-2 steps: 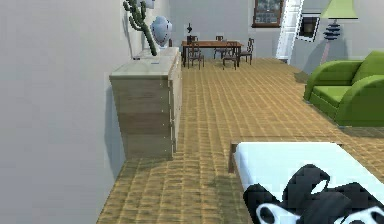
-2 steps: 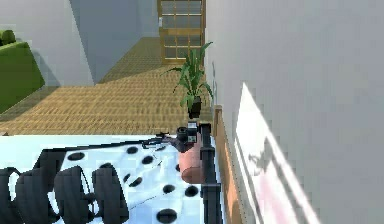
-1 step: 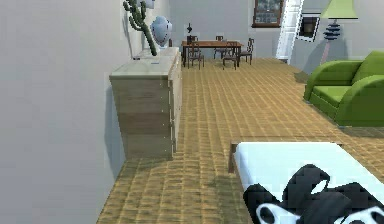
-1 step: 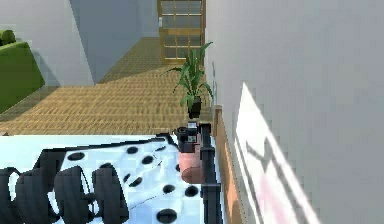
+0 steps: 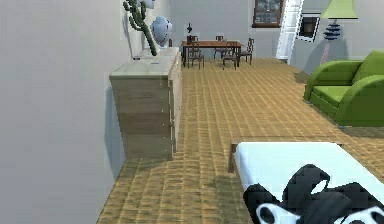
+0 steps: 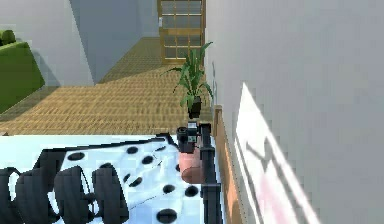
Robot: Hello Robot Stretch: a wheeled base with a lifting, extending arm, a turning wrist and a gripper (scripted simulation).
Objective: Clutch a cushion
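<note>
Wood floor (image 5: 230, 110) runs past a dresser (image 5: 150, 95) toward a far dining table (image 5: 212, 48).

Arm side view: I see the arm (image 6: 207, 190) alongside the grey wall (image 6: 300, 80), with the gripper (image 6: 186, 135) at its far end. I cannot tell the finger setting, nor whether it holds anything.

White, black-spotted cushion (image 6: 120, 170) lies on the bed (image 5: 290, 155), left of and nearer than the gripper. Black ribbed shape (image 6: 60, 195) is further left. Reddish lump (image 6: 189, 165) sits just below the gripper. Potted plant (image 6: 195, 80) stands beyond it.
</note>
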